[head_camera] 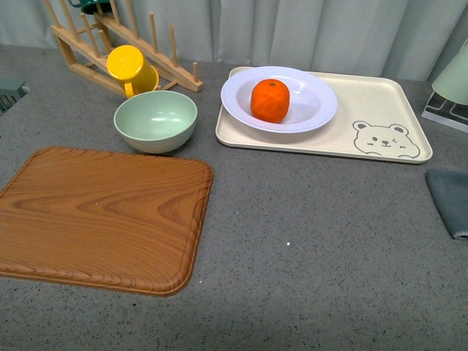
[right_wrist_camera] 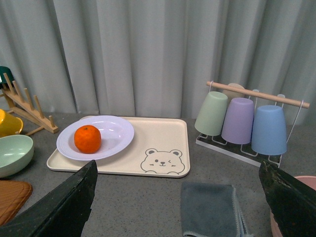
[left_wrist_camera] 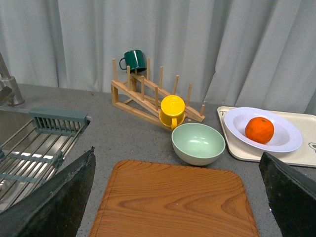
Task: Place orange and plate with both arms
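Note:
The orange (head_camera: 270, 100) lies in the white plate (head_camera: 314, 104), which sits on the left part of the cream bear tray (head_camera: 365, 117) at the back right. Both also show in the left wrist view, the orange (left_wrist_camera: 259, 130) in the plate (left_wrist_camera: 286, 140), and in the right wrist view, the orange (right_wrist_camera: 87, 138) in the plate (right_wrist_camera: 116, 134). Neither arm shows in the front view. My left gripper (left_wrist_camera: 180, 197) is open and empty, held above the wooden board (left_wrist_camera: 173, 202). My right gripper (right_wrist_camera: 177, 197) is open and empty, held above a grey cloth (right_wrist_camera: 210, 210).
A pale green bowl (head_camera: 156, 121) and a yellow mug (head_camera: 130, 68) on a wooden rack (head_camera: 146, 47) stand at the back left. A large wooden board (head_camera: 95, 216) lies front left. The grey cloth (head_camera: 450, 197) lies at the right edge. A cup rack (right_wrist_camera: 244, 123) stands right; a sink rack (left_wrist_camera: 39, 143) left.

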`<state>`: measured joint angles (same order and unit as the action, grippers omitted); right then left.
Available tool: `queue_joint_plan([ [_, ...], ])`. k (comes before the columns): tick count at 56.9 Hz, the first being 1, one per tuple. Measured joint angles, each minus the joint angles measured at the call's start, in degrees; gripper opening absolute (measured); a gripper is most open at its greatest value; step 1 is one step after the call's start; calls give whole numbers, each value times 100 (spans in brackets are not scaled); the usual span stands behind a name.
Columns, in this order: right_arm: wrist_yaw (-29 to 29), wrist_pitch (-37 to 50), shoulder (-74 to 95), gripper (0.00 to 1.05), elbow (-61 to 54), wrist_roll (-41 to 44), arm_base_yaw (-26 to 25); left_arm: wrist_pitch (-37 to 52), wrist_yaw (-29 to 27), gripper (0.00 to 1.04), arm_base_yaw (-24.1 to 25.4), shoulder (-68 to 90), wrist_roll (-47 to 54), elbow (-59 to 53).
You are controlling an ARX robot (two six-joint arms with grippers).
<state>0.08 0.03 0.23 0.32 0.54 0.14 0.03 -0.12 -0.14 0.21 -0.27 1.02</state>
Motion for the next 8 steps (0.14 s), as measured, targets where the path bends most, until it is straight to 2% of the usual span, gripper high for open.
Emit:
queue_joint_plan([
  [8,0,0,0,96,0,-2,0,0,0,98,0,0,0,0],
])
